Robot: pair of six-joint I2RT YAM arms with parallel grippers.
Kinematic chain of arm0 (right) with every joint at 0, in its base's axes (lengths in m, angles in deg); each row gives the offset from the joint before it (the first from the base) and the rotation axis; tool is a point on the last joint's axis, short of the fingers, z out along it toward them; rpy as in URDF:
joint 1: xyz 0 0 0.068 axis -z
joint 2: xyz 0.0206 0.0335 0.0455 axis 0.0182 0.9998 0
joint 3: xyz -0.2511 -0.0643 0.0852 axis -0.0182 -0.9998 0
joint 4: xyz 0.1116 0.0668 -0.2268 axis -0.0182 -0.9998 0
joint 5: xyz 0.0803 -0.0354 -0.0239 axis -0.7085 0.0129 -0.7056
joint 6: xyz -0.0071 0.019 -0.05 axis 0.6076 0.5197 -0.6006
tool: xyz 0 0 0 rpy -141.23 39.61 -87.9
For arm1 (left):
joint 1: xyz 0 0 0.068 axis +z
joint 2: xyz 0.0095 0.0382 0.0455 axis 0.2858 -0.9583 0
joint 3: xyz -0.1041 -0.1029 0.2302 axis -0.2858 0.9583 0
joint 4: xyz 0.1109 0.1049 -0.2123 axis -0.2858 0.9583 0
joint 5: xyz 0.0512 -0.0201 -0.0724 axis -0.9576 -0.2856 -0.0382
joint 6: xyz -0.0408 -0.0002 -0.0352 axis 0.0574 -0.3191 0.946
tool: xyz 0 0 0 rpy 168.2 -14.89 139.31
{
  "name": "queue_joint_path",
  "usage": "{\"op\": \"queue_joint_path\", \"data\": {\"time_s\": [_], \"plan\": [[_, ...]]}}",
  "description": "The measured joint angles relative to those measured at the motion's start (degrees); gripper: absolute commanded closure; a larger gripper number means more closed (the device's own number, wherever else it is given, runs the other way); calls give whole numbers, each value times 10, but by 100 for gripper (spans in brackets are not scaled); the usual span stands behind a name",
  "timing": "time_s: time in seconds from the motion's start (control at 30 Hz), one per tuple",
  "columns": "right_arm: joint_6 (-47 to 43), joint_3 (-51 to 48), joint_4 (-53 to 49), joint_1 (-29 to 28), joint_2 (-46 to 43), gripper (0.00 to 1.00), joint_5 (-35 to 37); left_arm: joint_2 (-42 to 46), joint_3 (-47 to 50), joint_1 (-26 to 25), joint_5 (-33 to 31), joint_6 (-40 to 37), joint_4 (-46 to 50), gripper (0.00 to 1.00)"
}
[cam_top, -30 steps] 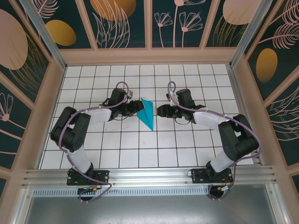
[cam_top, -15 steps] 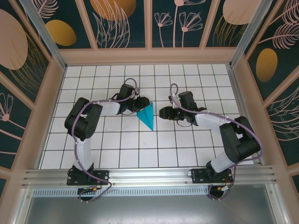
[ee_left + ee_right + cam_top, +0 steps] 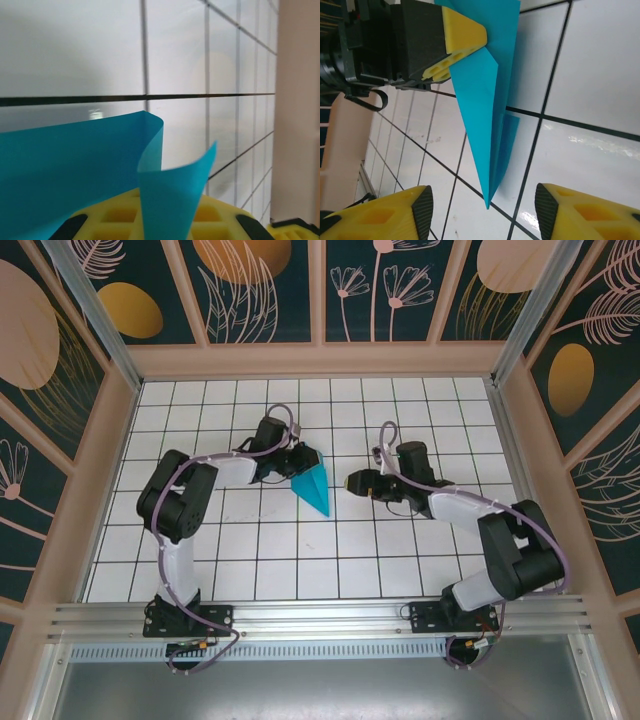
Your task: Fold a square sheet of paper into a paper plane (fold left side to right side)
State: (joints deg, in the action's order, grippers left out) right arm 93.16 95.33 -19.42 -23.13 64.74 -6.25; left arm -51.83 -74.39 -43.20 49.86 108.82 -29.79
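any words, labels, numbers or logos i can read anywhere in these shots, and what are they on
There is no readable text in any view.
paper plane: plain teal, no marks.
table: black grid lines only.
wall panels: leaf and flower patterns, no lettering.
left gripper and right gripper: no brand or label legible.

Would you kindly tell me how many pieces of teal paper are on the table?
1: the folded paper lies on the table, its wide end in the left fingers; more may be hidden under the arms.
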Motion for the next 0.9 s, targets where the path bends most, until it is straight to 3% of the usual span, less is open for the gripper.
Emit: {"op": "queue_joint_path", "data": {"time_s": [0.27,0.47,0.53,0.9], "plan": [[80,-38,141,17,-24,7,-93,111,-31,0,0,1,-2,85],[129,-37,234,1,-24,4,-133,162,-55,0,11,11,-8,84],[145,-33,258,-9,-21,7,-144,170,-55,0,20,18,-14,83],[216,23,350,-36,29,50,-158,175,-42,0,61,61,-52,82]]}}
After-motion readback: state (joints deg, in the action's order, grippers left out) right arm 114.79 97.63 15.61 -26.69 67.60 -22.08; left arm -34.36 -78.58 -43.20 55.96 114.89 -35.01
